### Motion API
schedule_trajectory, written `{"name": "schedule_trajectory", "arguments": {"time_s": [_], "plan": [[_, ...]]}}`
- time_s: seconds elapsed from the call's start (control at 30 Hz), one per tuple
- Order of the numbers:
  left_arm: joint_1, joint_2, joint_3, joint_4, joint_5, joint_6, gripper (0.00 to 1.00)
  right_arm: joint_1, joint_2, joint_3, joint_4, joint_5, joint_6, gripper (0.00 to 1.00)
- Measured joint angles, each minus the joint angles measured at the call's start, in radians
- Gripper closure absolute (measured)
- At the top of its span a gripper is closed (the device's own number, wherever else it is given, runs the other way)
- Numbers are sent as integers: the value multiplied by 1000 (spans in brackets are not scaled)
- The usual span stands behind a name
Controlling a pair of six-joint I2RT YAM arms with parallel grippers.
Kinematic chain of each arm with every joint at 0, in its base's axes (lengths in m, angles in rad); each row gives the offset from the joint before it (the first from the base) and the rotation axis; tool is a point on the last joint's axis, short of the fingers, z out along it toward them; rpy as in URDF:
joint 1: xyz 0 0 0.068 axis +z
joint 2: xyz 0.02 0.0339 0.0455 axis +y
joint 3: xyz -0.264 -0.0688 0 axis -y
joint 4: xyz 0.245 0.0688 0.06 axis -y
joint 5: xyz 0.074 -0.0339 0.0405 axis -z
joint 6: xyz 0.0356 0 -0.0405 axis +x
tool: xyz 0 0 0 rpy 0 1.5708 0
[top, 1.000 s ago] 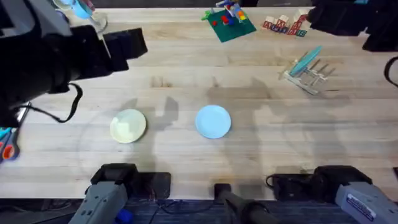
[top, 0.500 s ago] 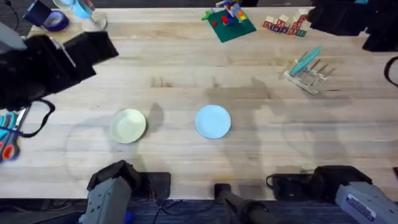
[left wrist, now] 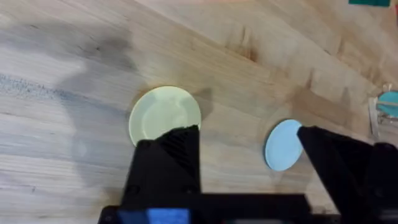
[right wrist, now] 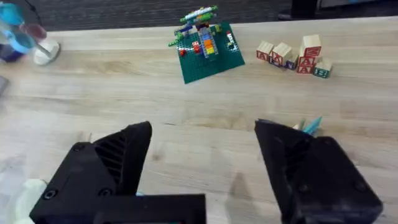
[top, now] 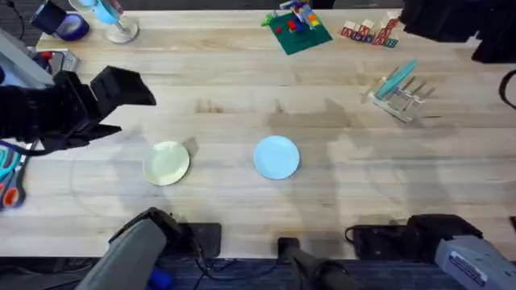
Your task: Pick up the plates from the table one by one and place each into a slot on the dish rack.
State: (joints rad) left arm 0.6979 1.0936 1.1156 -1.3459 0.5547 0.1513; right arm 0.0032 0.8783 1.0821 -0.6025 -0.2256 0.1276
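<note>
Looking across the table (top: 339, 185), I see my left gripper (left wrist: 249, 155) hanging above it, jaws wide and empty, to the left of the cream plate (top: 167, 163) and the blue plate (top: 276, 156), which lie flat and apart near the front. My right gripper (right wrist: 202, 162) is raised, jaws wide. The dish rack (top: 399, 95) far right holds a teal plate (top: 396, 79) leaning in a slot.
</note>
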Motion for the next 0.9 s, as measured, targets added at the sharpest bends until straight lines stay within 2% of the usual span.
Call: {"name": "schedule_trajectory", "arguments": {"time_s": [0.1, 0.13, 0.27, 0.33, 0.63, 0.73, 0.9], "plan": [[15, 36, 0, 2, 0, 25, 240, 0, 0, 0, 0, 0, 0, 5], [21, 44, 0, 4, -1, 29, 337, 0, 0, 0, 0, 0, 0, 5], [42, 55, 0, 7, -1, 46, 915, 0, 0, 0, 0, 0, 0, 5], [46, 56, 0, 7, -1, 49, 955, 0, 0, 0, 0, 0, 0, 5], [47, 55, 0, 6, -1, 46, 961, 0, 0, 0, 0, 0, 0, 5], [47, 60, 0, -13, 0, 104, 962, 0, 0, 0, 0, 0, 0, 5], [47, 105, 0, -92, 8, 243, 962, 0, 0, 0, 0, 0, 0, 5]]}}
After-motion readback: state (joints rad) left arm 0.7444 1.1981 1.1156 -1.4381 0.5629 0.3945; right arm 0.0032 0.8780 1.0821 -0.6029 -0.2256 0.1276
